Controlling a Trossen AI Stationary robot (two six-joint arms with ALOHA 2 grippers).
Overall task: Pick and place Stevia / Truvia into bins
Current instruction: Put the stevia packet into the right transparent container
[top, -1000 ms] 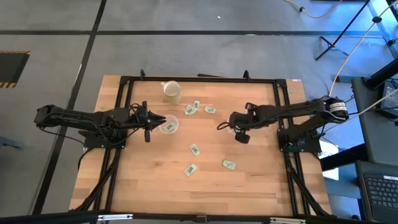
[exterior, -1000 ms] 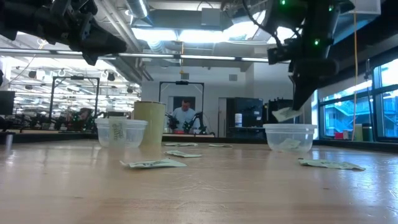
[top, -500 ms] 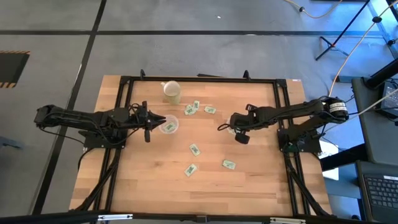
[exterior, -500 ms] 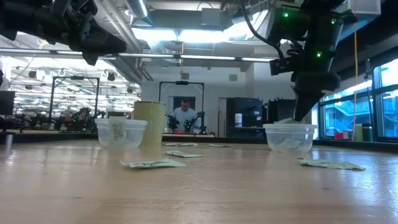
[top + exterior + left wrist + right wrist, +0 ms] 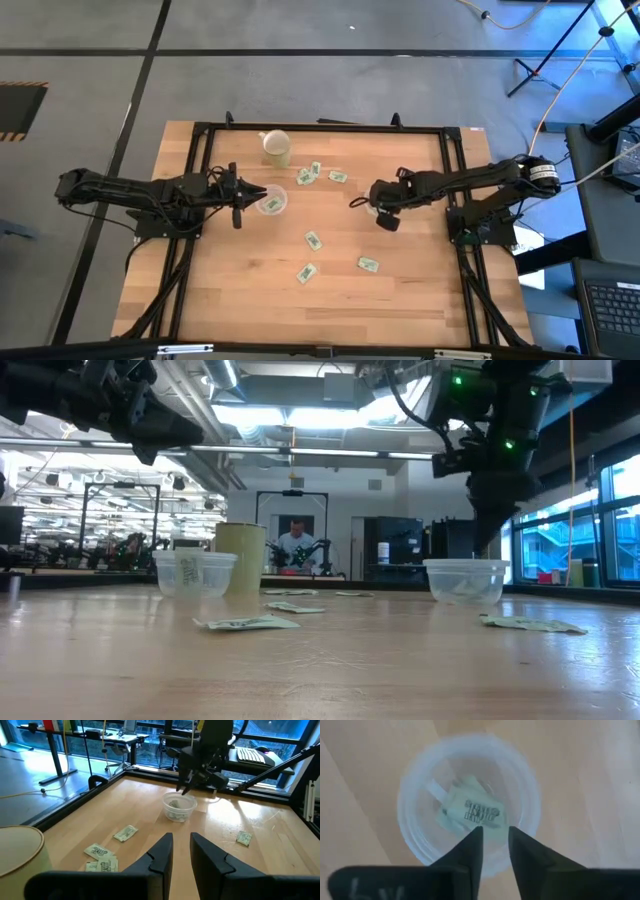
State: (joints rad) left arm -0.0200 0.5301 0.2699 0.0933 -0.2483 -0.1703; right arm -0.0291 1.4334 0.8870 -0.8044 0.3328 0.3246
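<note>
Wooden table (image 5: 400, 290) in an open lab. The right gripper (image 5: 494, 840) hangs directly over the right clear cup (image 5: 470, 800), its jaws narrowly parted and empty; packets (image 5: 470, 815) lie inside that cup. The left gripper (image 5: 180, 845) hovers beside the left clear cup (image 5: 271, 204), which holds at least 1 packet, its jaws narrowly parted and empty. 7 loose packets remain on the table: 4 near the cream cup (image 5: 277, 148), 3 toward the front, e.g. (image 5: 368, 264). Judged partly complete.
</note>
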